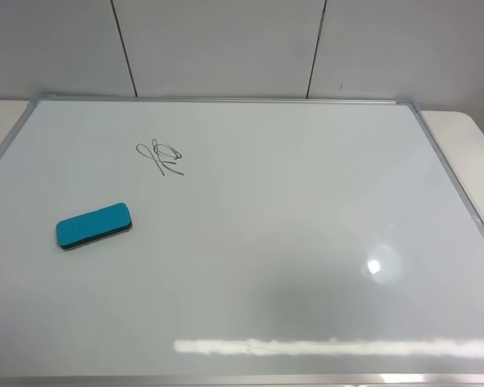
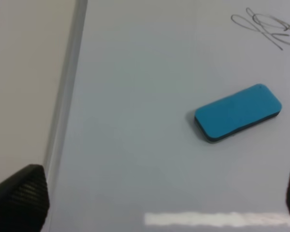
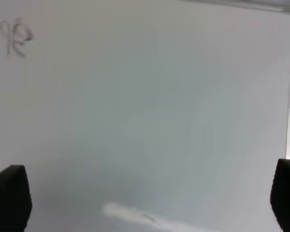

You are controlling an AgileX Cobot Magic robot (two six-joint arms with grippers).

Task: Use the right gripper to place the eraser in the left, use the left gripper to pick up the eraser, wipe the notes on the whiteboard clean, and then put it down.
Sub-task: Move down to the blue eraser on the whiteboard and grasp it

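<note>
**Eraser flat on the whiteboard, both my hands spread and empty**

The eraser point(image 1: 94, 225) lies flat on the whiteboard point(image 1: 290, 242), teal side up over its thin black base. In the high view it is in the left part of the board. The notes point(image 1: 161, 158), a small black scribble of loops and strokes, sit farther up the board, near the eraser but apart from it, and they are unwiped.

My left hand point(image 2: 157, 203) hangs above the board with its fingers point(image 2: 19, 200) spread wide, one black tip at each side edge of my left wrist view. From there I see the eraser lying well apart from both tips, with the notes beyond it. The board's silver frame point(image 2: 70, 72) runs alongside the beige worktop point(image 2: 24, 72).

My right hand point(image 3: 147, 195) is spread wide too and grips no object. It is over bare white board. The notes show faint and blurred at a far corner of that view, and the frame runs down one edge.
</note>
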